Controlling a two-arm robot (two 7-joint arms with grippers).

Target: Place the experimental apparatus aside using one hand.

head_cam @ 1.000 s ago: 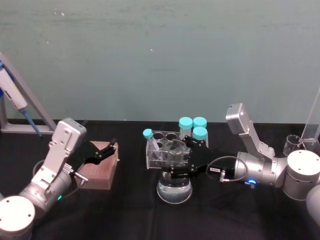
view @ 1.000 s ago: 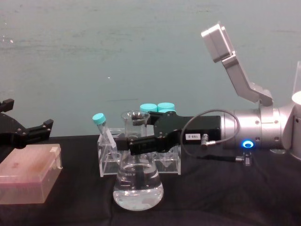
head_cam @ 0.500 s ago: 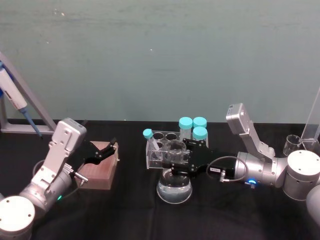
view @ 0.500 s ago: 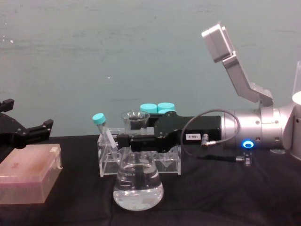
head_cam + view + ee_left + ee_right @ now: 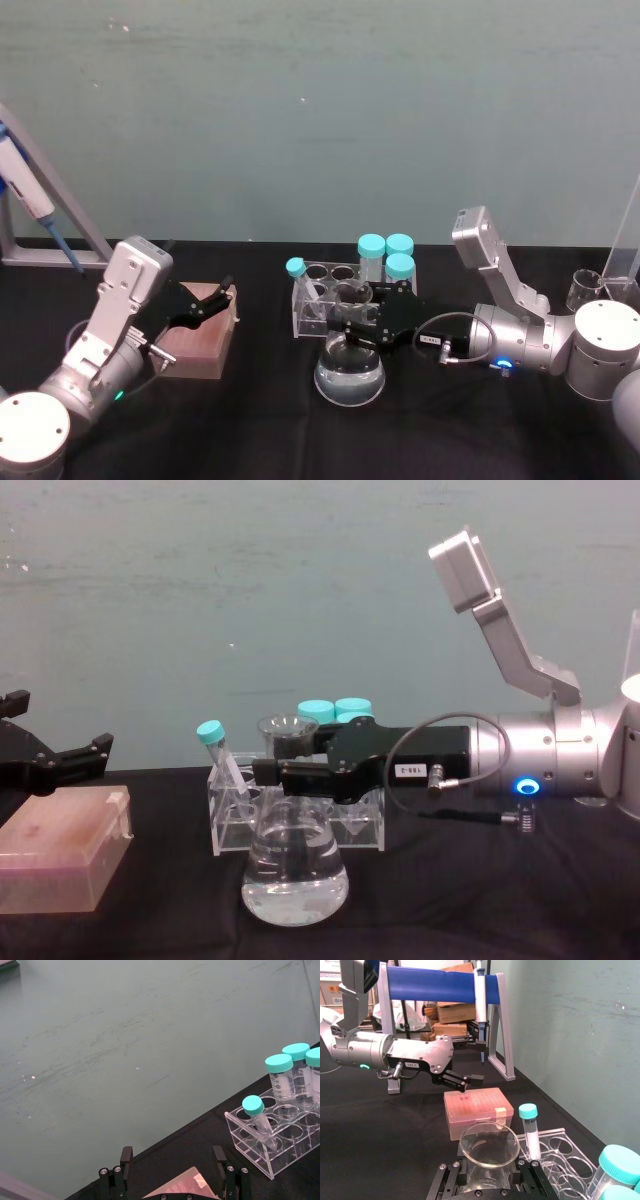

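Clear glass, liquid in the belly: the conical flask stands on the black surface just in front of the acrylic tube rack, and my right pincer has closed its jaws on the flask's neck just under the flared rim. In the right wrist view the rim sits squarely between the two black fingers, so I judge the grip centred. Step in hand, as I read it: lift and carry the flask off to one side. To do it well I would raise it straight up first, keep the neck vertical so the liquid does not slosh, and clear the rack before going sideways, since the flask's shoulder stands close to the rack's front wall. The neck is smooth glass, so slip is my main worry; slow moves, no wrist roll. The flask is wide at the base and narrow at the neck, roughly a third full. Behind it the rack holds a leaning teal-capped tube and three larger teal-capped tubes. My left pincer hangs parked with its fingers apart above the pink tip box, well apart from the flask.
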